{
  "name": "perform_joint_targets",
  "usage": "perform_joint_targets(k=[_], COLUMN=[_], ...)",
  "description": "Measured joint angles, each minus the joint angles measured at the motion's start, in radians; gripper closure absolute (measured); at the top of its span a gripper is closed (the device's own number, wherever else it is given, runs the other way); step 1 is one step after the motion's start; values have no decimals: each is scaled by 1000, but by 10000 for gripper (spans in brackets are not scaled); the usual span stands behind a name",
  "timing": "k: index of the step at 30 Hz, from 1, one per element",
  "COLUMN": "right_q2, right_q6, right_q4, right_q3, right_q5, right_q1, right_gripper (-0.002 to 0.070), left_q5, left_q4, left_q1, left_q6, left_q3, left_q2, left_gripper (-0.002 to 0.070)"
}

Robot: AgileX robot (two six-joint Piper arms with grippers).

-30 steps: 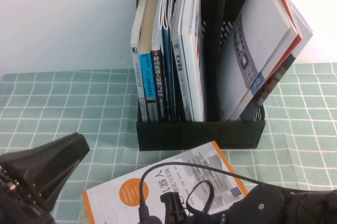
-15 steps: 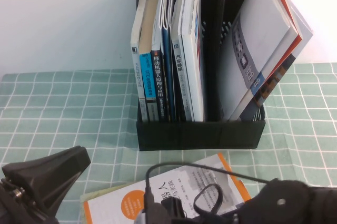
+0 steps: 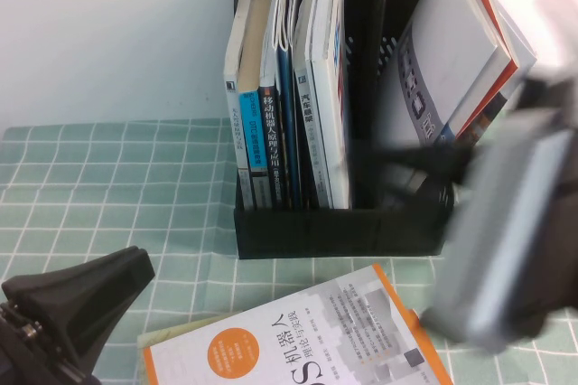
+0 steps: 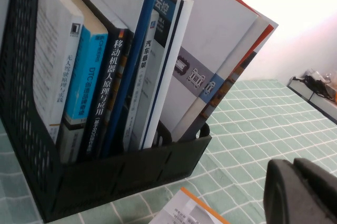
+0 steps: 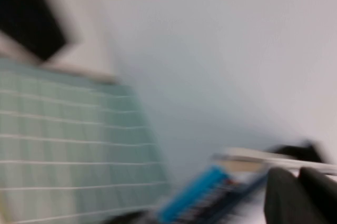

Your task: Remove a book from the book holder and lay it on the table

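Observation:
The book (image 3: 298, 340), white with an orange border and orange circle, lies flat on the table (image 3: 108, 177) in front of the book holder (image 3: 343, 227). Its corner also shows in the left wrist view (image 4: 184, 211). The black book holder (image 4: 121, 176) stands upright with several books in its slots. My right gripper (image 3: 420, 168) is a moving blur in front of the holder's right side, well above the book; in its wrist view (image 5: 300, 195) the fingers lie together with nothing between them. My left gripper (image 3: 86, 299) is high at the front left, shut and empty, and shows in its wrist view (image 4: 300, 192).
A grey-covered, red-edged magazine (image 3: 452, 69) leans in the holder's right slot. Upright books (image 3: 280, 105) fill its left slots. A white wall stands behind the holder. A pale sheet edge (image 3: 185, 326) peeks out under the book's left side.
My right arm has swung up and to the right, off the book, and is now blurred before the holder's right side. The book lies uncovered. The left arm has barely moved.

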Motion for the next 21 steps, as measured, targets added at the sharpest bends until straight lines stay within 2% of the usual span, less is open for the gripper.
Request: perform_joint_targets(k=[2, 5, 10, 13, 18, 21], right_q2=[-89, -198, -326, -405, -598, -726], right_q6=[-96, -345, -720, -827, -845, -832], right_q4=[76, 271, 528, 723, 1008, 1083], right_q3=[0, 0, 0, 0, 53, 138], right_q5=[99, 274, 791, 998, 1009, 944], right_q1=[0, 0, 0, 0, 0, 0], right_gripper=[650, 669, 676, 676, 677, 677], left_q5=[-3, -3, -3, -3, -3, -3], left_q4=[-1, -1, 1, 1, 1, 1], left_q1=[0, 0, 0, 0, 0, 0], left_q6=[2, 4, 6, 7, 7, 7], left_q3=[0, 0, 0, 0, 0, 0], left_q2=[0, 0, 0, 0, 0, 0], left_gripper=[678, 678, 678, 678, 678, 678])
